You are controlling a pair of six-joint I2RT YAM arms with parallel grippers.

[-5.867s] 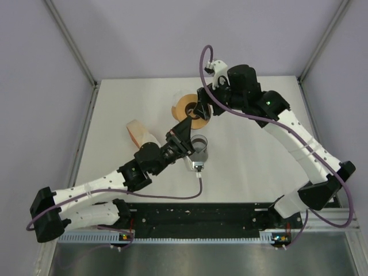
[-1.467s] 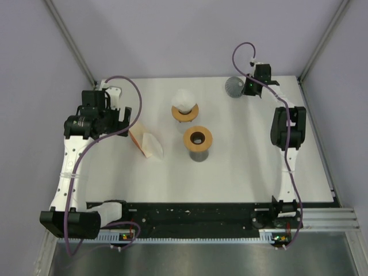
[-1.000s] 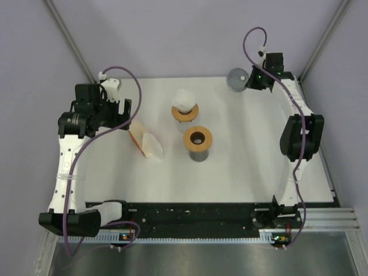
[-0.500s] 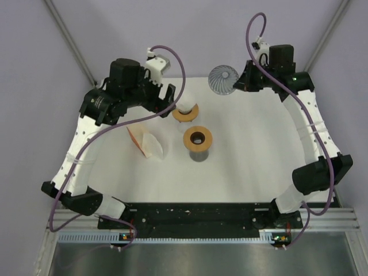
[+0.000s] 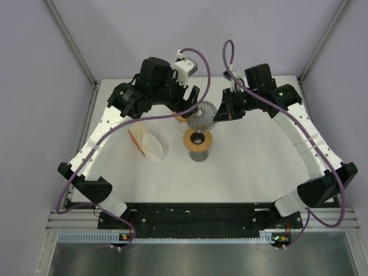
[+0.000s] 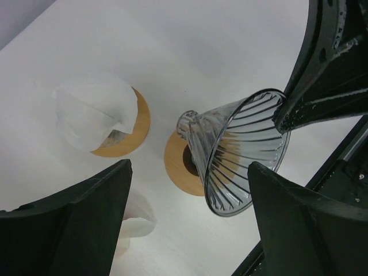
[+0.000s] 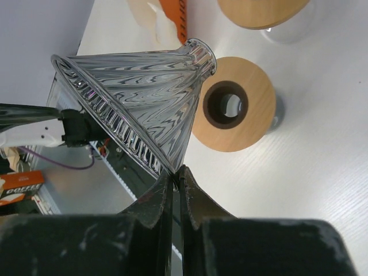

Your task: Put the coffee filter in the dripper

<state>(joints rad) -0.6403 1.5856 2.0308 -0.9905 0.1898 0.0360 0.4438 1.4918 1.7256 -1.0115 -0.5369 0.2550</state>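
Seen from above, both arms rise from their bases at the near edge of the desk (image 5: 259, 167) and arch inward, meeting over its far middle. The left arm climbs the left side and bends right at the top, its wrist pointing down; the left gripper (image 6: 190, 167) hangs with its fingers (image 6: 75, 224) spread wide, holding nothing. The right arm mirrors it from the right side, and the right gripper (image 7: 175, 172) reaches toward 9 o'clock with its fingers pressed together, pinching the rim of the dripper (image 7: 138, 98).

There is one dripper, a ribbed clear glass cone. It hangs in the air tipped on its side, its narrow neck toward the left arm, at 12 o'clock of the near wooden ring (image 5: 188, 140) in the top view.

There are two wooden rings. The near one has a round hole in its middle and sits on a clear stand. The far wooden ring (image 6: 138, 121) lies at about 11 o'clock of it.

One coffee filter (image 6: 92, 112), white and opened out, rests on the far wooden ring, apart from the dripper. One pack of filters (image 5: 146, 142), white paper in an orange sleeve, lies on the desk at 9 o'clock of the near ring.
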